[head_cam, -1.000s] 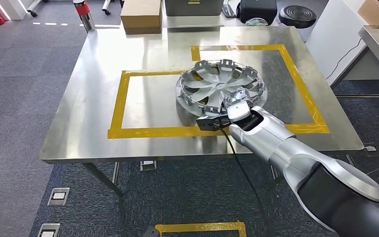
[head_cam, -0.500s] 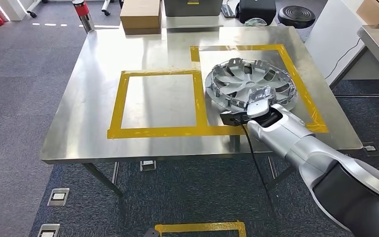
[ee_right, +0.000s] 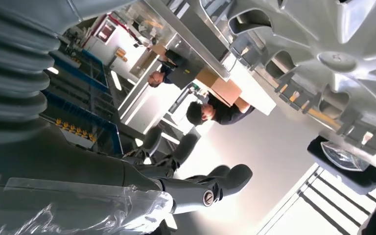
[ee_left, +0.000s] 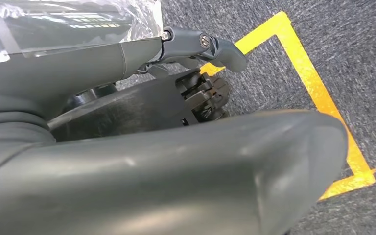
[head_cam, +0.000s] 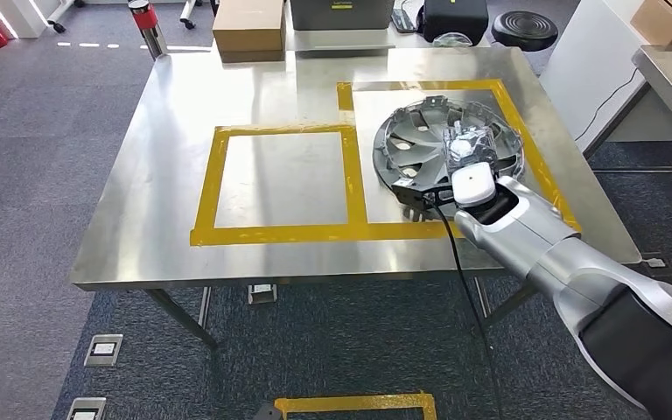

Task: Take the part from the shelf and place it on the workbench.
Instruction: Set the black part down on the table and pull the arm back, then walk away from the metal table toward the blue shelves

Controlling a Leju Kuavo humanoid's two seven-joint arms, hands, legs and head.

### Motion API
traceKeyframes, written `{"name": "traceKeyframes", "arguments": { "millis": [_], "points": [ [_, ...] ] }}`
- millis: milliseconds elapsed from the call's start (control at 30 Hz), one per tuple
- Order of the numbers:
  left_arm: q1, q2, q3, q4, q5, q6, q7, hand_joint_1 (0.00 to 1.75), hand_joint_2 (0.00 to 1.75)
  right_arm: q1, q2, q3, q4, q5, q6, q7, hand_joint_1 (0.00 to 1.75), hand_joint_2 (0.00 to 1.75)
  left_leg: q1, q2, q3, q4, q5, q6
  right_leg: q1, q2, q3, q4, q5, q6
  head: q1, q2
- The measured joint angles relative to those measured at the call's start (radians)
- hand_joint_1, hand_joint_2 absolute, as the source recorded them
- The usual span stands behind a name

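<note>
Steel worktop (head_cam: 166, 175) is carrying two yellow-taped squares, and the wheel cover (head_cam: 420, 140) is lying flat inside the right-hand square (head_cam: 525, 144), inner face up. The right hand (head_cam: 464, 157) has let go of its near rim, fingers (head_cam: 459, 140) open and clear of the edge, so no lowering is needed to seat it inside the tape.

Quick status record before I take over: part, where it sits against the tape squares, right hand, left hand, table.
part: silver wheel cover, lying flat
location: inside the right yellow tape square on the steel workbench
right hand: holds nothing, open above the wheel cover
left hand: hanging over grey carpet beside floor tape, holds nothing visible, fingers curled
left tape square: bare metal inside
behind table: cardboard box
</note>
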Motion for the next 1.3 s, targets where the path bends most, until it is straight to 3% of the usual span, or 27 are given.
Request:
{"name": "traceKeyframes", "arguments": {
  "millis": [367, 433, 500, 567, 667, 733, 833, 967, 1300],
  "points": [
    [-0.001, 0.002, 0.013, 0.000, -0.001, 0.041, -0.001, 0.00, 0.00, 0.002, -0.038, -0.049, -0.101, -0.137, -0.071, -0.052, 0.00, 0.00, 0.000, 0.000, 0.000, 0.000, 0.001, 0.001, 0.000, 0.000, 0.000, 0.000, 0.000, 0.000, 0.000, 0.000],
    [-0.001, 0.002, 0.019, 0.000, 0.000, 0.049, -0.002, 0.00, 0.00, 0.009, -0.047, -0.082, -0.147, -0.262, -0.182, -0.075, 0.00, 0.00, 0.000, 0.000, 0.000, 0.000, 0.001, 0.001, 0.000, 0.000, 0.000, 0.000, 0.001, 0.000, 0.000, 0.000],
    [-0.001, 0.003, 0.026, 0.000, 0.008, 0.055, -0.004, 0.00, 0.00, 0.023, -0.061, -0.141, -0.225, -0.473, -0.359, -0.135, 0.00, 0.00, 0.000, 0.000, 0.000, 0.000, 0.001, 0.001, 0.000, 0.000, 0.000, 0.000, 0.001, 0.000, 0.000, 0.000],
    [0.001, 0.005, 0.035, 0.000, 0.025, 0.056, -0.005, 0.00, 0.00, 0.042, -0.081, -0.221, -0.343, -0.718, -0.534, -0.219, 0.00, 0.00, 0.000, -0.001, 0.000, 0.000, 0.001, 0.001, 0.000, -0.002, 0.001, 0.000, 0.001, 0.000, 0.000, 0.000],
    [0.013, 0.013, 0.051, 0.002, 0.049, 0.045, -0.006, 0.00, 0.00, 0.070, -0.118, -0.362, -0.576, -0.993, -0.700, -0.329, 0.00, 0.00, 0.000, -0.002, 0.000, 0.000, 0.001, 0.001, 0.000, -0.003, 0.001, -0.001, 0.000, 0.000, 0.000, 0.000],
    [0.025, 0.021, 0.062, 0.002, 0.061, 0.040, -0.004, 0.00, 0.00, 0.090, -0.144, -0.464, -0.751, -1.086, -0.773, -0.371, 0.00, 0.00, 0.000, -0.002, 0.000, -0.001, 0.000, 0.001, 0.000, -0.003, 0.001, -0.003, 0.000, 0.000, 0.000, 0.000],
    [0.040, 0.031, 0.077, 0.003, 0.068, 0.032, 0.000, 0.00, 0.00, 0.103, -0.181, -0.591, -0.979, -1.093, -0.823, -0.367, 0.00, 0.00, 0.000, -0.002, 0.001, -0.001, 0.000, 0.002, 0.000, -0.002, 0.002, -0.004, 0.000, 0.001, 0.000, 0.000],
    [0.042, 0.042, 0.085, 0.003, 0.066, 0.030, -0.001, 0.00, 0.00, 0.100, -0.211, -0.703, -1.212, -1.067, -0.830, -0.387, 0.00, 1.75, 0.000, -0.001, 0.002, -0.001, -0.001, 0.003, 0.000, 0.000, 0.003, -0.005, 0.000, 0.001, 0.000, 0.000],
    [0.039, 0.055, 0.107, 0.003, 0.066, 0.036, 0.002, 0.00, 0.00, 0.090, -0.255, -0.863, -1.554, -1.000, -0.858, -0.370, 0.00, 1.75, 0.000, 0.000, 0.006, -0.001, -0.001, 0.003, 0.000, 0.000, 0.007, -0.005, 0.000, 0.001, 0.000, 0.000]
  ]
}}
